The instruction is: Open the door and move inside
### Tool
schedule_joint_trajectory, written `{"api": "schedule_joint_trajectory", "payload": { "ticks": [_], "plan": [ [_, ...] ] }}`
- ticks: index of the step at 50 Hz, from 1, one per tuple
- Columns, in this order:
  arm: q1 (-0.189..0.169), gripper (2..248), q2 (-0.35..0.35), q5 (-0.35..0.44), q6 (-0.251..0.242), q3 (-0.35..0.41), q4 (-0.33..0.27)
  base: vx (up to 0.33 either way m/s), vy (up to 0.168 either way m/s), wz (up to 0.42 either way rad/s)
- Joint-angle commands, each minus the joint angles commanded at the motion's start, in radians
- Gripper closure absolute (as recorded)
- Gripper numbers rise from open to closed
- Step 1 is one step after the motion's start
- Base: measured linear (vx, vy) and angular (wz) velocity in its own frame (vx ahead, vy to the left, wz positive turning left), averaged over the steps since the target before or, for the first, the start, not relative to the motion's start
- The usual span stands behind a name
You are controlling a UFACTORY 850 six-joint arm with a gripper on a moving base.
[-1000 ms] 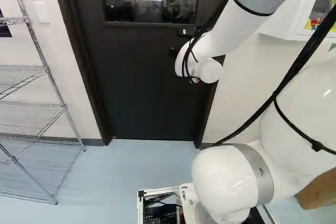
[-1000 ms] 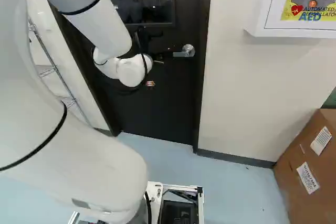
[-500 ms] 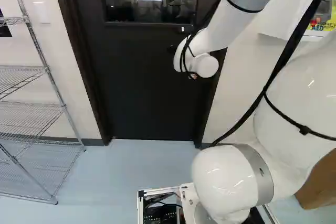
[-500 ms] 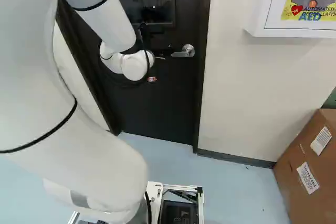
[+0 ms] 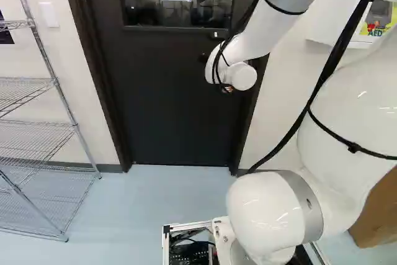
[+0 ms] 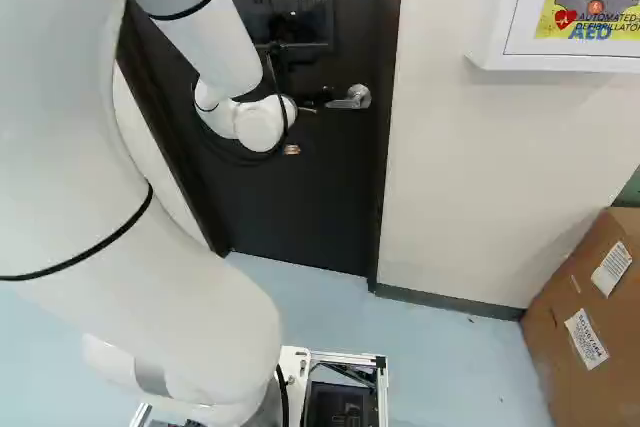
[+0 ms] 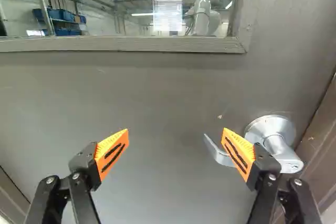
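one lever handle (image 7: 282, 154), near the edge of the shut door (image 5: 173, 103); one pair of fingers (image 7: 112, 152), spread empty before that door, to be shifted edgeward until the handle is straddled, then closed.

White arm (image 5: 263, 212), grey bands (image 5: 304, 193), black cables (image 5: 338, 48)

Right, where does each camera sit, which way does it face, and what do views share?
Left base view: behind the arm, to its left, facing door and rack; arm shows.
Right base view: behind the arm, to its right, facing door, handle and box; arm shows.
Wrist view: on the wrist, facing the door and handle; the open gripper shows.
All share the door; right base and wrist, the handle too.
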Motion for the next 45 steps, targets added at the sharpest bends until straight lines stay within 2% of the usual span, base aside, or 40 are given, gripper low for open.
{"api": "schedule_joint_trajectory", "payload": {
  "ticks": [27,45],
  "plan": [
    [-0.016,3,-0.088,0.000,0.000,-0.028,0.000,0.000,0.000,0.000],
    [-0.030,3,-0.058,0.000,0.000,0.046,0.000,0.000,0.000,0.000]
  ]
}}
